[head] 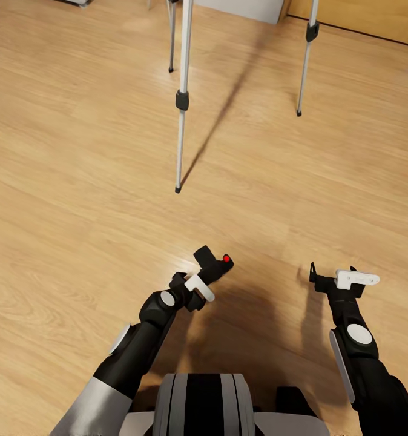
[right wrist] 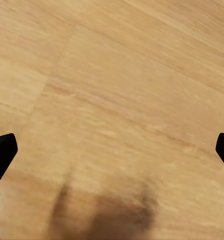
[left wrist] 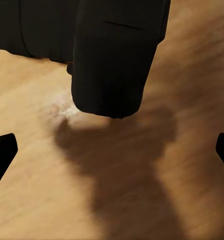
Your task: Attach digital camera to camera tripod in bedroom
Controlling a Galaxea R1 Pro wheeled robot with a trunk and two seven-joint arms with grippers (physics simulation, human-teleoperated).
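We're carrying the digital camera (head: 214, 266) gripped in the left hand (head: 205, 275), right hand (head: 334, 280) open, and should be raising it level toward the camera tripod (head: 182, 100) head, clear of the legs.

Bright even light, soft shadows (blurred)
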